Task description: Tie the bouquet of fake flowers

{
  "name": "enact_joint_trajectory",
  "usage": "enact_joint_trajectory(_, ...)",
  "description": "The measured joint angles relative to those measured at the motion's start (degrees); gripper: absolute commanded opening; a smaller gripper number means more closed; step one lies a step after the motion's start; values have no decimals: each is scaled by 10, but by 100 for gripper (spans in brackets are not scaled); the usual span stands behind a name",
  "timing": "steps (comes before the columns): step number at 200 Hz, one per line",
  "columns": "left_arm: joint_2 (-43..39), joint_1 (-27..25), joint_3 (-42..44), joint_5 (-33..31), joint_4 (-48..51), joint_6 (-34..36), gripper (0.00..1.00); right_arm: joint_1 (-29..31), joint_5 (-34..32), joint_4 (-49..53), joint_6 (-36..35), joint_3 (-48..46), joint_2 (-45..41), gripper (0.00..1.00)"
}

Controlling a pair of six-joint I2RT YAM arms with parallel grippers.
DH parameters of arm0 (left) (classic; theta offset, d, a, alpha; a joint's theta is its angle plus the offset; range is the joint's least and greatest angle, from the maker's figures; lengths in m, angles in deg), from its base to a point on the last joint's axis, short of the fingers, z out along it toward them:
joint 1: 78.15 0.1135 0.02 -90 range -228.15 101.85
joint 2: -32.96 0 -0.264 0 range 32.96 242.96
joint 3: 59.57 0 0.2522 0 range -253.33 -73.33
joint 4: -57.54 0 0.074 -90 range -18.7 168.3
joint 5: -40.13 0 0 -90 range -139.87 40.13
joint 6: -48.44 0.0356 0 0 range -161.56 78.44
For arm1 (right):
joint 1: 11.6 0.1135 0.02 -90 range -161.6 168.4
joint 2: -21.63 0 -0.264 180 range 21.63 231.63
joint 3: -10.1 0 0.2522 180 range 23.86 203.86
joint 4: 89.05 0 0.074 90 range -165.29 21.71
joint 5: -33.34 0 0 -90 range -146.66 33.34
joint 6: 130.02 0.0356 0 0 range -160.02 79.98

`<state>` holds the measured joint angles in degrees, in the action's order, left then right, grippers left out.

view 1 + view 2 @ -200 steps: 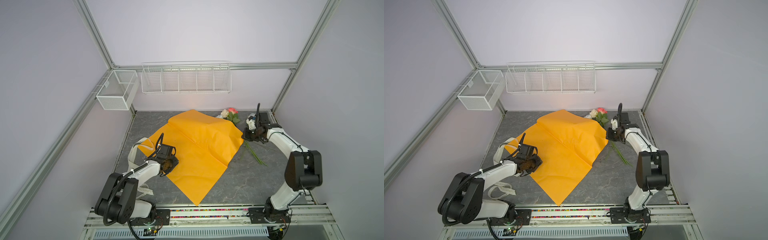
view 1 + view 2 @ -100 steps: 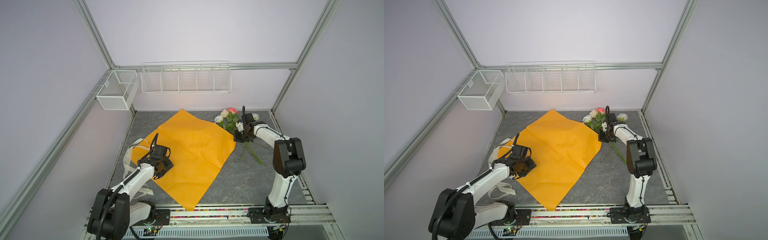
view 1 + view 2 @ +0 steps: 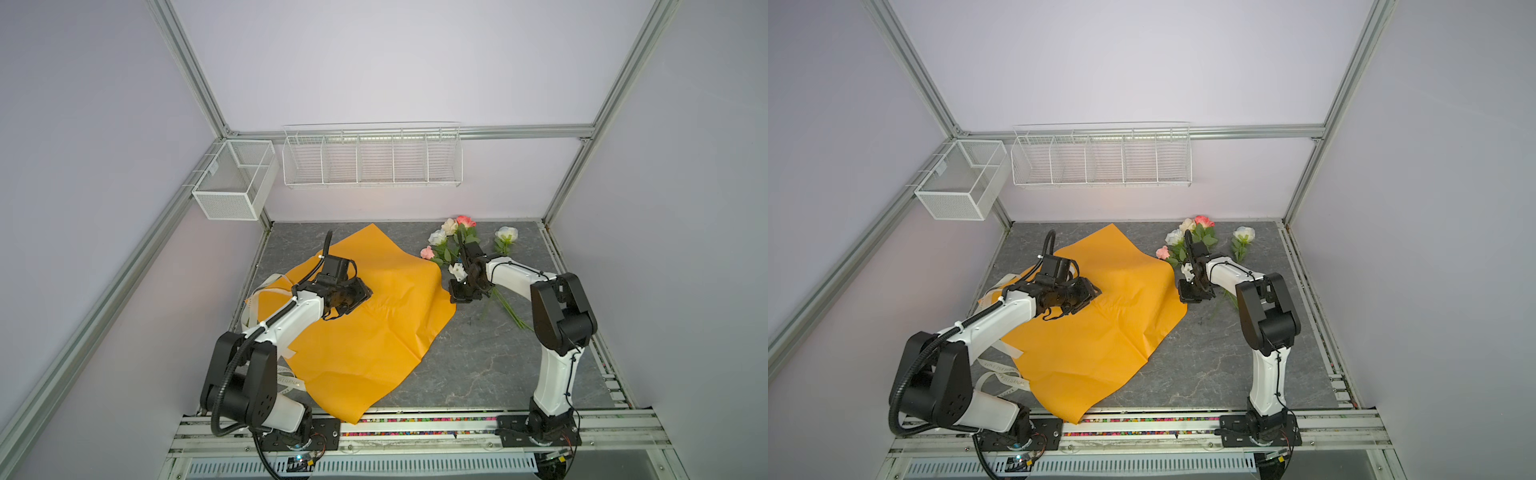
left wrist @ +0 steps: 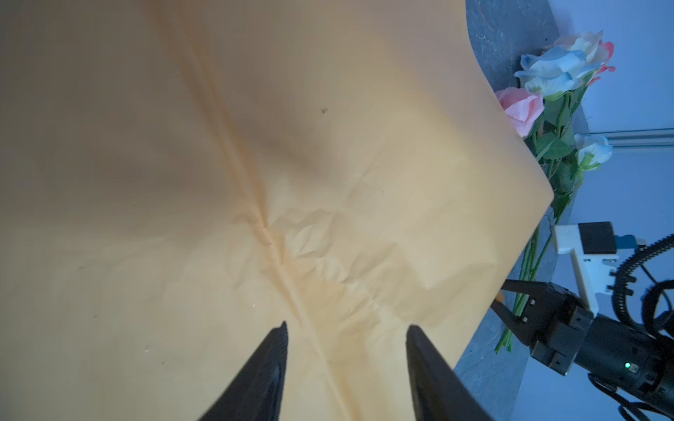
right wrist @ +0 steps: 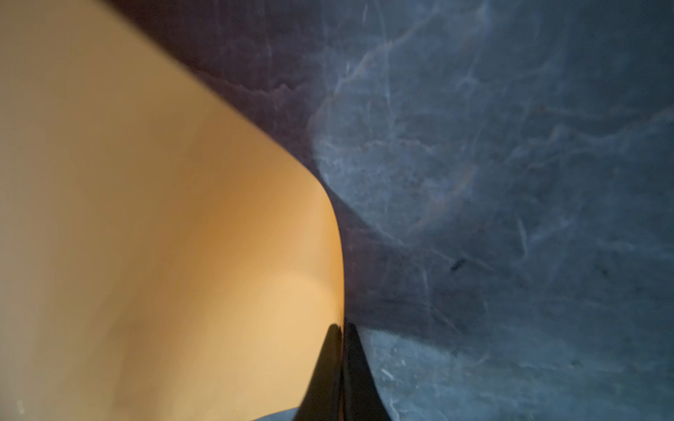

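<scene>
- The step in hand, as I judge it, is laying out the wrap. The orange paper lies open across the surface, creased but not rolled, and nothing is gathered or tied yet.
- My right fingers are pressed together on the paper's edge at the corner nearest the flowers. They pinch the sheet, and that corner seems lifted a little off the surface.
- My left fingers are spread with nothing between them, poised over the crumpled crease near the middle of the sheet. I cannot tell whether their tips touch the paper.
- The fake flowers lie loose at the back of the surface, just beside the paper's right edge. Their heads point toward the back wall and their stems run forward under my right arm. One white rose lies apart from the bunch, further right.
- The ribbon lies on the left, partly tucked under the sheet.
- Next, I reckon the corner must be set down without dragging the sheet, and then the flowers brought onto the paper.
- That calls for a low pinch on the thin stems as one bunch, and probably a separate trip for the stray rose.
</scene>
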<state>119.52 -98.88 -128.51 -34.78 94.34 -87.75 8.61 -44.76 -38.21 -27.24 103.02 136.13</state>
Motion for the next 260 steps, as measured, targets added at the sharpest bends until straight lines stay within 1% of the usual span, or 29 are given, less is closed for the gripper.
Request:
enact_joint_trajectory(44, 12, 1, -6, -18, 17, 15, 56, 24, -17, 12, -4, 27, 25, 7)
enact_joint_trajectory(59, 31, 2, -10, -19, 21, 20, 56, 24, -24, 17, -2, 37, 33, 7)
enact_joint_trajectory(77, 71, 4, -21, -17, 21, 25, 56, 6, -27, 15, 1, 38, 33, 7)
enact_joint_trajectory(114, 149, 5, -55, -6, 20, 32, 55, -65, -28, 3, -1, 49, 40, 9)
enact_joint_trajectory(120, 158, 5, -61, -4, 19, 32, 55, -76, -30, 4, -2, 58, 46, 12)
enact_joint_trajectory(129, 170, 4, -71, 0, 19, 32, 55, -88, -30, 4, -5, 73, 56, 22)
enact_joint_trajectory(134, 176, 4, -77, 2, 17, 32, 55, -95, -25, 3, -6, 82, 62, 23)
enact_joint_trajectory(143, 185, 2, -89, 2, 14, 32, 55, -105, -24, 0, -15, 94, 69, 34)
enact_joint_trajectory(145, 187, 2, -92, 2, 14, 32, 55, -107, -24, -1, -17, 95, 70, 35)
enact_joint_trajectory(153, 196, -2, -102, 3, 12, 32, 55, -116, -23, -6, -17, 100, 72, 35)
enact_joint_trajectory(165, 207, -8, -115, 4, 10, 32, 55, -128, -24, -10, -19, 101, 73, 38)
enact_joint_trajectory(199, 243, -32, -159, 9, 3, 27, 55, -176, -19, -15, -17, 116, 84, 41)
enact_joint_trajectory(232, 271, -43, -191, 17, -9, 9, 54, -224, -19, -25, -8, 125, 92, 41)
enact_joint_trajectory(260, 289, -52, -217, 16, -12, -7, 54, -248, -19, -33, 5, 127, 93, 43)
